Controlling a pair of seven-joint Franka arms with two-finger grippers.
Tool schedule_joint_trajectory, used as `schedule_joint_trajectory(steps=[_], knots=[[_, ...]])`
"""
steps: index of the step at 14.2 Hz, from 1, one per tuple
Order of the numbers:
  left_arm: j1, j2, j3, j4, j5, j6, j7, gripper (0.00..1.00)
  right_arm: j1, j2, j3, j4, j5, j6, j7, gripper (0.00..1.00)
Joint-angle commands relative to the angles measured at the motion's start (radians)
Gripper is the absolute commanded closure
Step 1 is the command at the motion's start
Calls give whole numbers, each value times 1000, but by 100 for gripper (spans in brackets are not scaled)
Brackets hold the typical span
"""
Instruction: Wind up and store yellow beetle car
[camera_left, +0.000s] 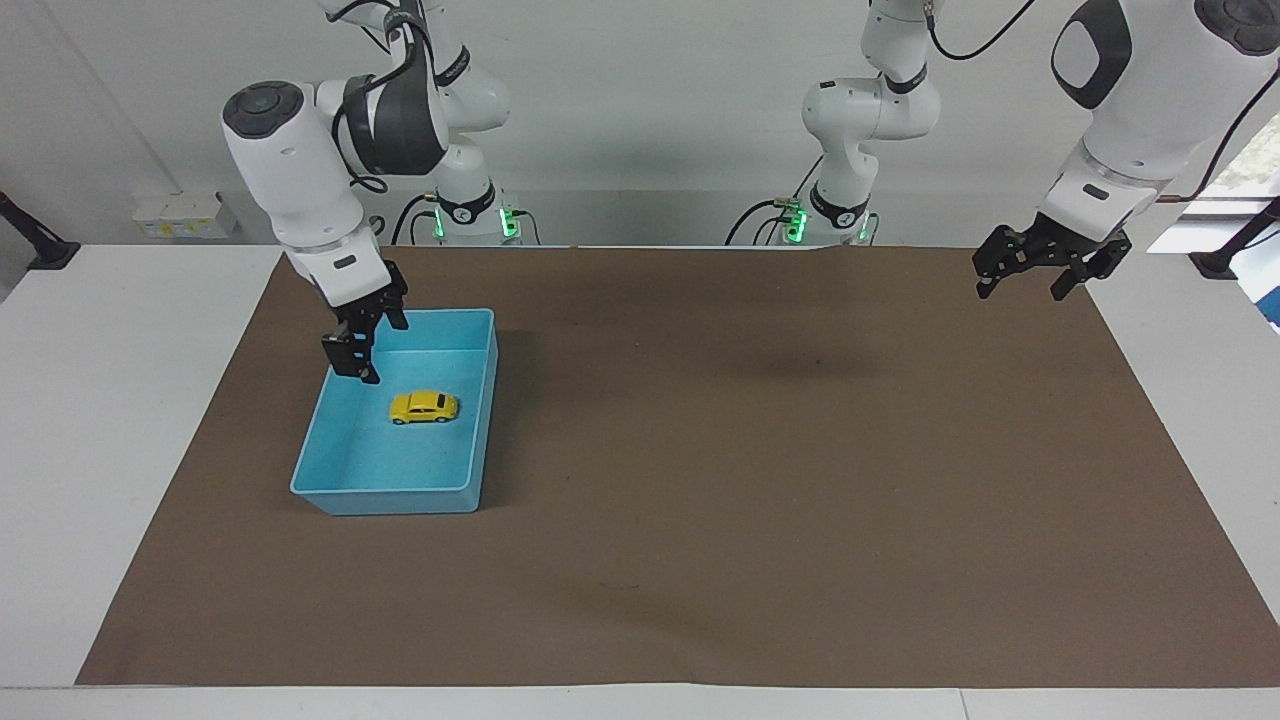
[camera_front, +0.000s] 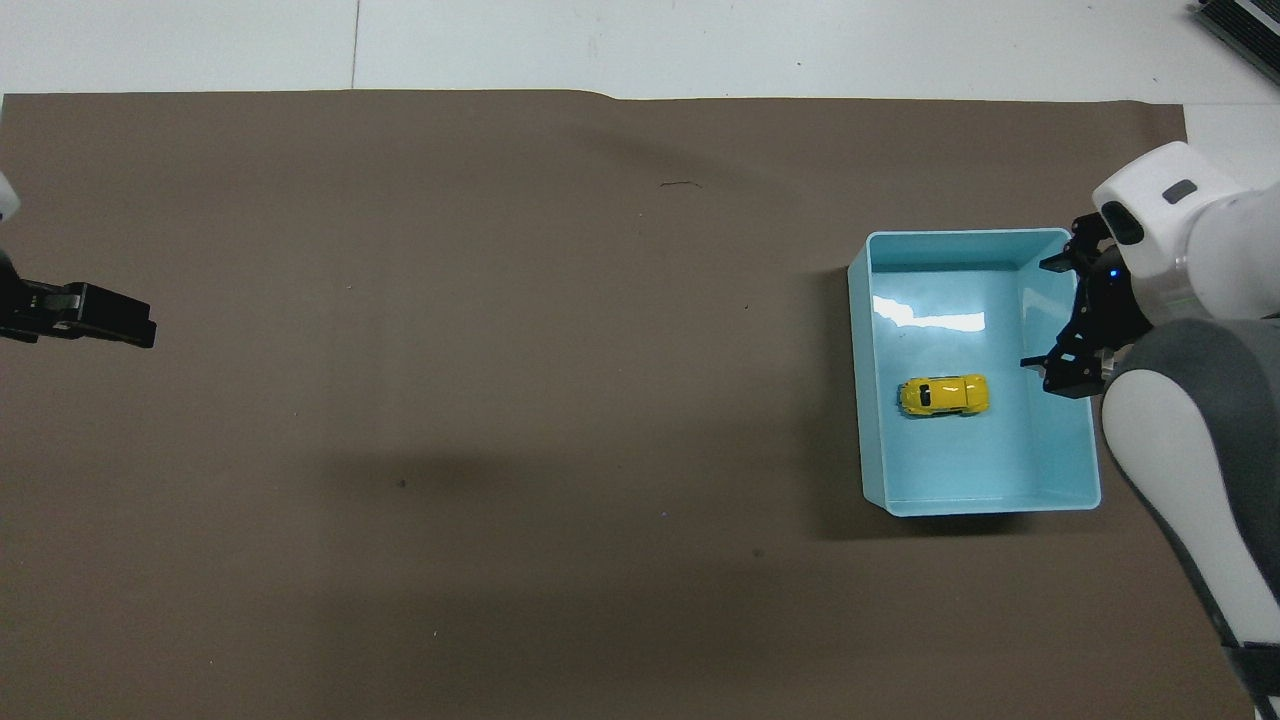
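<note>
The yellow beetle car (camera_left: 425, 406) stands on its wheels on the floor of the blue tray (camera_left: 390, 497), free of any gripper. It also shows in the overhead view (camera_front: 944, 395) inside the tray (camera_front: 862, 400). My right gripper (camera_left: 354, 366) is open and empty, raised over the tray's wall toward the right arm's end of the table, beside the car and apart from it; it also shows in the overhead view (camera_front: 1042, 312). My left gripper (camera_left: 1022, 290) is open and empty, waiting in the air over the mat's edge at the left arm's end (camera_front: 138, 326).
A brown mat (camera_left: 760, 470) covers most of the white table (camera_left: 110, 420). The tray stands on the mat toward the right arm's end. A small white box (camera_left: 180, 215) sits at the table's edge near the robots.
</note>
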Motion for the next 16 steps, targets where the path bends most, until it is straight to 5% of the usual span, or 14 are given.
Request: schedule_joint_trajectory(steps=[1, 16], knots=[[10, -15, -11, -4, 17, -15, -11, 0, -15, -1, 8, 73, 6, -89, 162, 0], [10, -15, -11, -4, 17, -15, -11, 0, -15, -24, -41, 259, 2, -343, 1191, 0]])
